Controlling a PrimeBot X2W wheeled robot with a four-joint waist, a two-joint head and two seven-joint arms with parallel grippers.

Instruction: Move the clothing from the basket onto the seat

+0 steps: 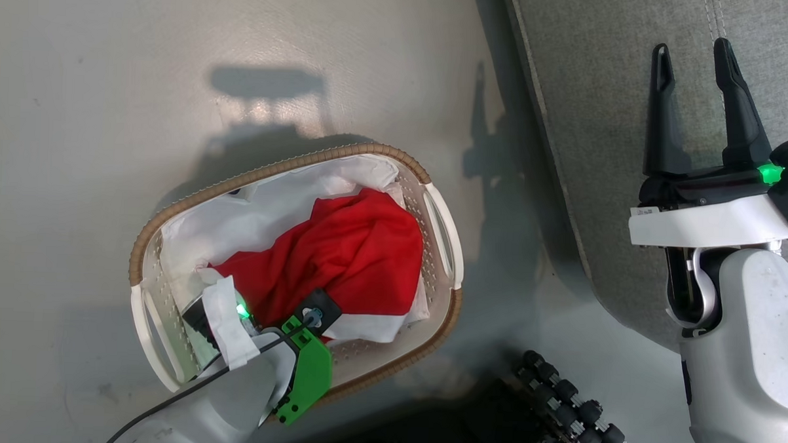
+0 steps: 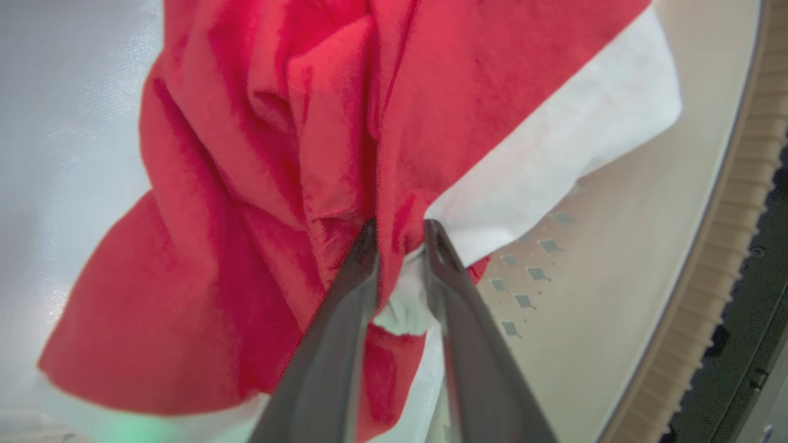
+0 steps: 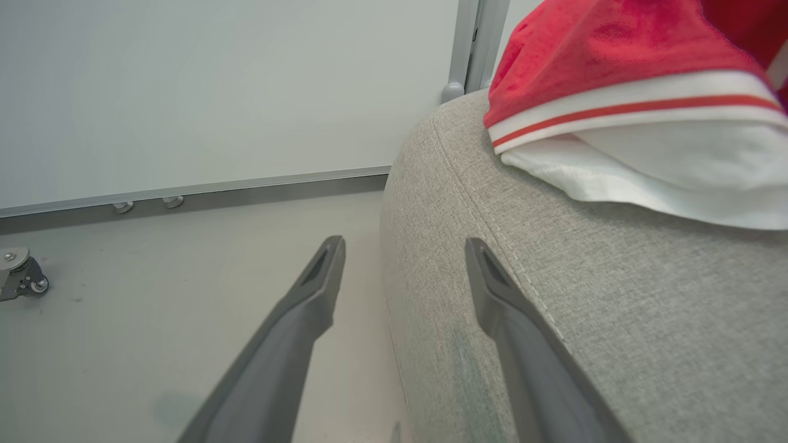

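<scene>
Head view: basket on the grey floor, left of the seat and apart from it. White cloth inside. Red garment bunched on the cloth, filling the end nearer the seat, with a white panel along its near edge. The left arm's wrist reaches down into the near end of the basket, against the garment's edge. Right gripper is over the seat cushion, fingers pointing up the view and spread wide, with nothing between them. Dark roller wheel at the bottom edge, between basket and seat.

Left wrist view: left gripper is drawn narrow, with a fold of the red garment and a bit of white cloth pinched between the tips. The fabric rises in creases from the pinch. The basket's perforated wall and woven rim are on the right, the loose white cloth on the left.

Right wrist view: right gripper is wide apart and empty. One finger shows against the floor, the other against the seat's rounded, stitched edge; cannot tell whether it touches. Second garment lies on top of the seat at upper right: red, with red-and-white striped trim and a white panel below. Pale wall behind; small caster on the floor at far left.
</scene>
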